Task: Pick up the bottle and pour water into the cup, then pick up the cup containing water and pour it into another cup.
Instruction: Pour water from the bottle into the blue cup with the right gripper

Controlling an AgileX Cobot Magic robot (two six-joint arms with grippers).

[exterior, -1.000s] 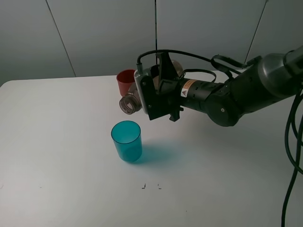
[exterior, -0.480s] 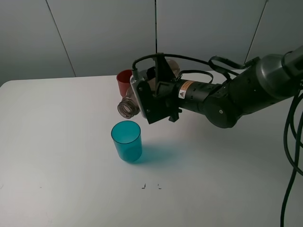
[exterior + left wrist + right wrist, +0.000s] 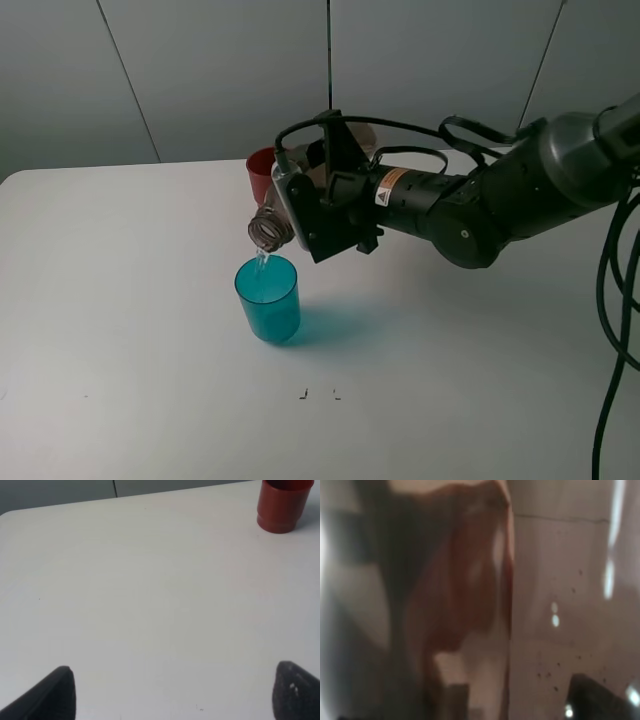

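The right gripper [image 3: 310, 210], clamped on the smoky bottle [image 3: 268, 230], holds it tipped nearly level so that its open neck juts past the jaws directly above the teal cup [image 3: 268, 300], letting a thin stream of water [image 3: 262, 258] fall in, while the red cup [image 3: 262, 172] waits just behind.

Right tool [image 3: 318, 215] clamped, wrist rolled sideways; left tool [image 3: 178, 692] spread wide.

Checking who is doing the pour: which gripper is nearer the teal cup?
Right. The right gripper holds the tilted bottle just above the teal cup. The left gripper is outside the high view, and its wrist view shows no teal cup.
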